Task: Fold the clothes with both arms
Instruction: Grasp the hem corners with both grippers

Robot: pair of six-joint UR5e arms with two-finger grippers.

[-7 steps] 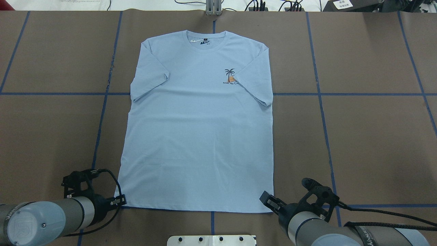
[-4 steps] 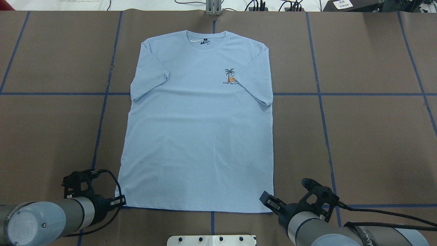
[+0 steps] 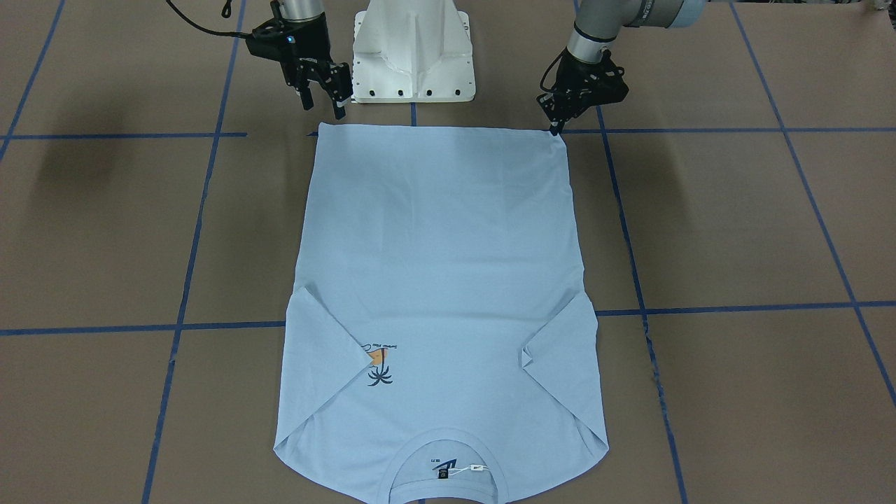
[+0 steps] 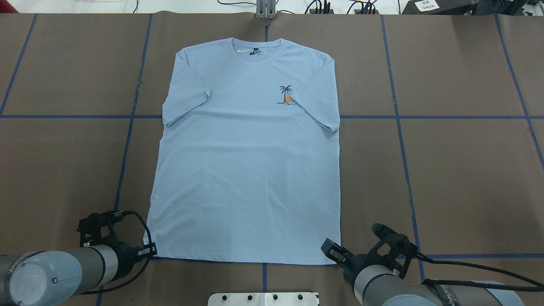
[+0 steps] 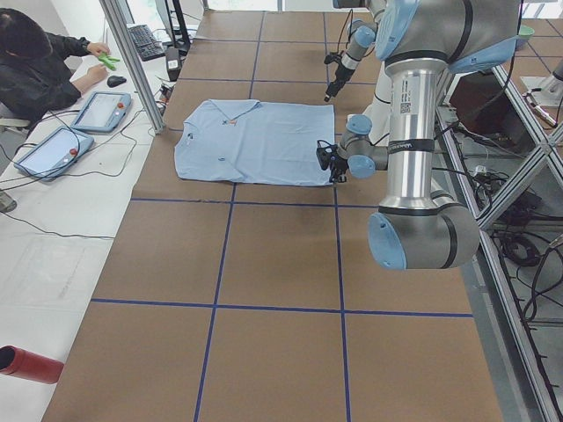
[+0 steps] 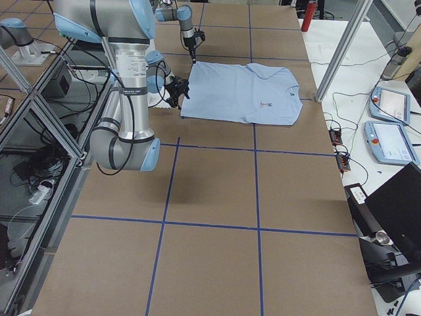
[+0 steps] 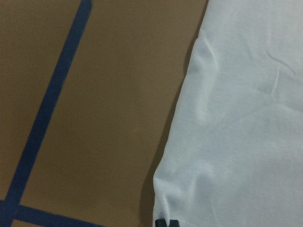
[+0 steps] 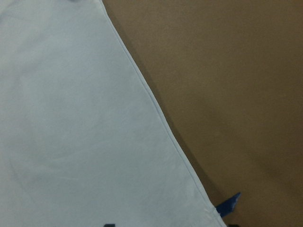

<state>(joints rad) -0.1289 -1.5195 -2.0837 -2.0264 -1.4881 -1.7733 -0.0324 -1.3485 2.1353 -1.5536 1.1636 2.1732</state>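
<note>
Black left hand (image 4: 149, 249), drawn narrow, appears to pinch the near-left hem corner of the light blue T-shirt (image 4: 248, 170). We see the shirt flat on the bench (image 4: 446, 170), long axis running from hem to far collar. The right hand (image 4: 332, 251), spread wide, hovers just beside the near-right corner; we judge it grips next.

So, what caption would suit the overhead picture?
Light blue T-shirt lies flat; left gripper and right gripper sit at its hem corners.
</note>
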